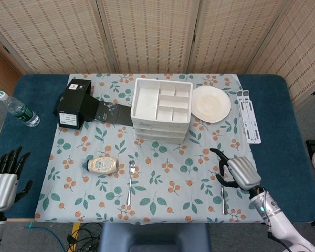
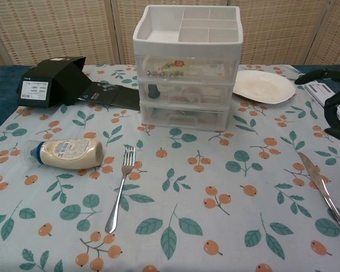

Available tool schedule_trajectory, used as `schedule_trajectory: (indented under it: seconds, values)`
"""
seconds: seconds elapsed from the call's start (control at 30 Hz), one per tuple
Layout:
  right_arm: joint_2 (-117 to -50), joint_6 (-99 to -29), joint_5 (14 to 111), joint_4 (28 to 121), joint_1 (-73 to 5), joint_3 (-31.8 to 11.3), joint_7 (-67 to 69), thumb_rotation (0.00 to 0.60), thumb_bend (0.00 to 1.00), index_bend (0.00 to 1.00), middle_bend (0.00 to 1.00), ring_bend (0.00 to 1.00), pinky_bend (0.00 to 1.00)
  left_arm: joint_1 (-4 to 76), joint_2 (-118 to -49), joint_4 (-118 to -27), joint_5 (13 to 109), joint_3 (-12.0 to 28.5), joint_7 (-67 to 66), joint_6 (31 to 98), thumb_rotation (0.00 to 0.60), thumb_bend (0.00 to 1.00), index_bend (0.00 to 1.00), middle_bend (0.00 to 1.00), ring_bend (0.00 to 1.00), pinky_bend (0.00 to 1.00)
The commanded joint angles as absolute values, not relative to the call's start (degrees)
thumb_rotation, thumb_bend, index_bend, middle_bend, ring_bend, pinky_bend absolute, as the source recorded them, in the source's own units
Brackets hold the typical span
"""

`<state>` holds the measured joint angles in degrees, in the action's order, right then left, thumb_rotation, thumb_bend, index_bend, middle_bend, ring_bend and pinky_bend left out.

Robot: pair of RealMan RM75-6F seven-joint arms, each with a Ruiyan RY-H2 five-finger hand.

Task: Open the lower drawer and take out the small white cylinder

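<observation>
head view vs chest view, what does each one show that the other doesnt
Only the head view shows the water bottle at the table's far left, the left hand, open at the near left edge, and the top tray's full compartment layout. Only the chest view shows the drawer fronts of the drawer unit and items inside the upper drawers; all three drawers look closed. Both show the right hand, open over the knife, plus the fork, mayonnaise bottle, black box and plate.
</observation>
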<state>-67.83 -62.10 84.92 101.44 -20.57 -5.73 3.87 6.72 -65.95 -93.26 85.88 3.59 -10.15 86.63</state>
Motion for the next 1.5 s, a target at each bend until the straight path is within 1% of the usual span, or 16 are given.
schedule_trajectory:
  seconds: [0.03, 0.23, 0.33, 0.4, 0.53, 0.7, 0.9, 1.1, 1.5]
  values:
    - [-69.12, -55.76, 80.49, 102.95, -24.58, -7.26, 9.82, 0.6, 0.46, 0.1, 0.73, 0.93, 1.0, 6.66, -65.9, -93.28, 85.94, 3.57, -10.1, 86.74, 0.6, 0.33, 0.11, 0.02, 0.02, 0.09]
    - [-72.68, -47.31, 74.71, 101.0, -29.29, -9.74, 20.13, 0.6, 0.49, 0.1, 0.77, 0.98, 1.0, 6.77, -65.91, -93.39, 86.01, 3.54, -10.03, 86.51, 0.6, 0.33, 0.11, 0.02, 0.02, 0.09]
    - [-75.04, -45.11, 73.49, 98.97, -30.99, -10.64, 23.37, 0.6, 0.51, 0.09, 0.77, 0.98, 1.0, 6.73, -65.74, -93.48, 86.0, 3.6, -9.95, 86.59, 0.6, 0.33, 0.11, 0.02, 0.02, 0.09]
    - [-76.65, -43.68, 72.56, 97.89, -32.04, -11.32, 25.78, 0.6, 0.52, 0.05, 0.77, 0.98, 1.0, 6.72, -65.59, -93.54, 86.02, 3.61, -9.93, 86.63, 0.6, 0.33, 0.11, 0.02, 0.02, 0.09]
    - [-79.65, -41.18, 70.54, 95.72, -33.92, -12.86, 30.12, 0.6, 0.54, 0.0, 0.77, 0.98, 1.0, 6.78, -65.47, -93.74, 86.18, 3.59, -9.96, 86.57, 0.6, 0.33, 0.11, 0.02, 0.02, 0.09]
    - [-83.69, -38.1, 67.3, 92.35, -36.15, -14.84, 34.68, 0.6, 0.57, 0.0, 0.77, 0.98, 1.0, 6.72, -65.22, -93.87, 86.13, 3.56, -9.83, 86.56, 0.6, 0.33, 0.11, 0.02, 0.02, 0.09]
    - [-87.93, -33.79, 64.19, 87.64, -39.12, -17.06, 38.5, 0.6, 0.57, 0.0, 0.77, 0.98, 1.0, 6.67, -64.81, -94.12, 86.19, 3.57, -9.73, 86.63, 0.6, 0.33, 0.11, 0.02, 0.02, 0.09]
    - [-91.76, -32.72, 62.87, 83.89, -40.83, -18.67, 40.06, 0.6, 0.57, 0.0, 0.77, 0.98, 1.0, 6.45, -64.53, -94.2, 86.08, 3.49, -9.54, 86.75, 0.6, 0.33, 0.11, 0.02, 0.02, 0.09]
    - [-95.66, -32.3, 61.23, 79.18, -42.89, -20.15, 39.1, 0.6, 0.57, 0.0, 0.76, 0.98, 1.0, 6.48, -64.32, -94.0, 85.97, 3.56, -9.22, 86.56, 0.6, 0.33, 0.11, 0.02, 0.02, 0.09]
